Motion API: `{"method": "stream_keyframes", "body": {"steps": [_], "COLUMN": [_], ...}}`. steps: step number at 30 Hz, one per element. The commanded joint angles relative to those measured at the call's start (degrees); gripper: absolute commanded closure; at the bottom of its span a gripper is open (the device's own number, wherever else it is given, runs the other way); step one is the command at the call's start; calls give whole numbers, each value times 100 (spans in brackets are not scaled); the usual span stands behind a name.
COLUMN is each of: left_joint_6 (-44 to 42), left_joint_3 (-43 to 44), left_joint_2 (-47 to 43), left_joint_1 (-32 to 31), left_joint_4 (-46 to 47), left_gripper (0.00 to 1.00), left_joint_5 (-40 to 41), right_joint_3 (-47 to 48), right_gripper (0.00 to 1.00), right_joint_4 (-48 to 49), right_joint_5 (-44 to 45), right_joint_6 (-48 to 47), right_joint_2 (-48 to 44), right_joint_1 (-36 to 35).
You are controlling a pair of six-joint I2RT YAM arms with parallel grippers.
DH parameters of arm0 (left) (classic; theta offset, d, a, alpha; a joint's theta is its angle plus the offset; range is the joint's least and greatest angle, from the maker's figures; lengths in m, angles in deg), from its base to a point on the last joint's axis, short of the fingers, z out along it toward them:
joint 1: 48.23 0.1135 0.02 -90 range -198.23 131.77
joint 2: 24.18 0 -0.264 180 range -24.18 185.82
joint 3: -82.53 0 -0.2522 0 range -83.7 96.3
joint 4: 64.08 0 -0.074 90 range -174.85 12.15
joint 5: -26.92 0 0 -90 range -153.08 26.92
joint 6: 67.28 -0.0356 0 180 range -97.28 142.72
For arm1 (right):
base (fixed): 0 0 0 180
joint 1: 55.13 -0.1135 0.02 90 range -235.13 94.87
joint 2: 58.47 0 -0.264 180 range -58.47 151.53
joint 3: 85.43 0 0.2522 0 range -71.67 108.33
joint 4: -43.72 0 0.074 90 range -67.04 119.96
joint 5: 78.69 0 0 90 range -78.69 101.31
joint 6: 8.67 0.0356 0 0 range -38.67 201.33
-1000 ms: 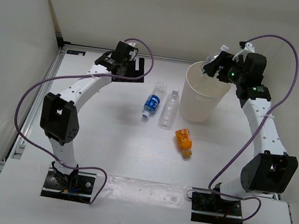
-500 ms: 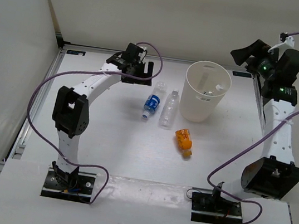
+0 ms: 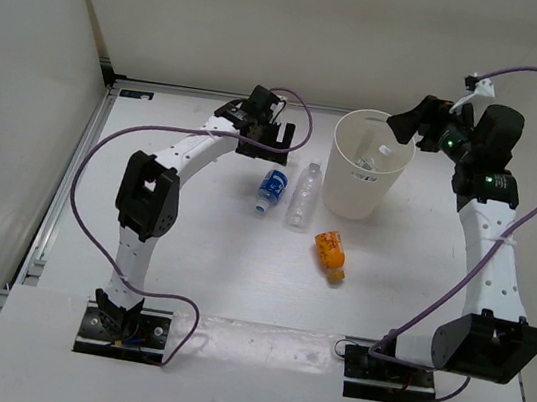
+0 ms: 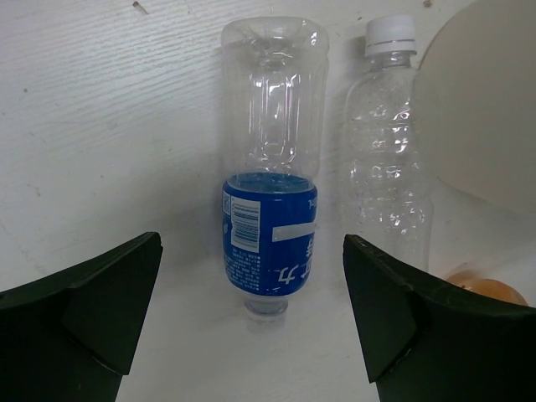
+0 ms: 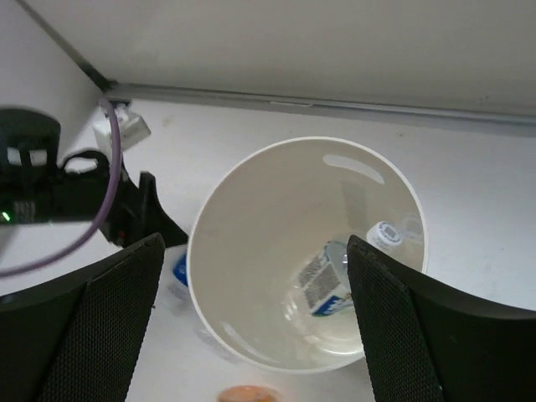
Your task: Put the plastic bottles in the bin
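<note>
Glossy clear plastic bottles (image 4: 272, 126), matt table (image 4: 100, 126)

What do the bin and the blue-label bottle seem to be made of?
Bin: probably thin moulded plastic, white and smooth, perhaps slightly translucent. The signs are its thin rim and the soft highlights on its inner wall.
Blue-label bottle: clear, glossy, thin plastic. The table shows through its ribbed, slightly dented body.
</note>
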Motion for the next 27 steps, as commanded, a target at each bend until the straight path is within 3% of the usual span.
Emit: {"method": "stream_keyframes", "body": {"steps": [1,2,5,7,9,12,14,21,23,27], "left_joint_6": [-113,-139,-148,-148,-157,-140,-122,53,71,89], "left_joint_3": [287,331,454,472,463,437,480,630,621,612], "left_joint_2": [14,41,199,243,295,339,392,664,700,814], "left_joint_1": [-60,-61,-96,-87,-87,-87,-131,-157,-157,-148], "left_joint_4": [-80,-124,-247,-291,-317,-274,-274,-353,-388,-467], "left_gripper": [0,0,0,0,0,0,0,0,0,2], "left_joint_5": [-121,-147,-235,-261,-340,-490,-586,-1025,-1088,-1281], "right_joint_3": [73,90,125,301,468,688,583,828,873,749], "right_gripper": [10,10,10,10,10,10,10,10,10,10], "right_joint_4": [14,-64,-354,-547,-592,-410,-33,-126,48,454], "right_joint_5": [278,198,-197,-312,-504,-1863,-1894,-1956,-2035,-2070], "right_joint_6": [-2222,-2927,-3896,-3901,-3244,-2120,-1252,-712,-177,11], "right_joint_2": [-244,-218,-183,-103,-7,203,222,406,547,600], "right_joint_1": [-233,-224,-110,-5,249,855,1058,1401,1560,1867]}}
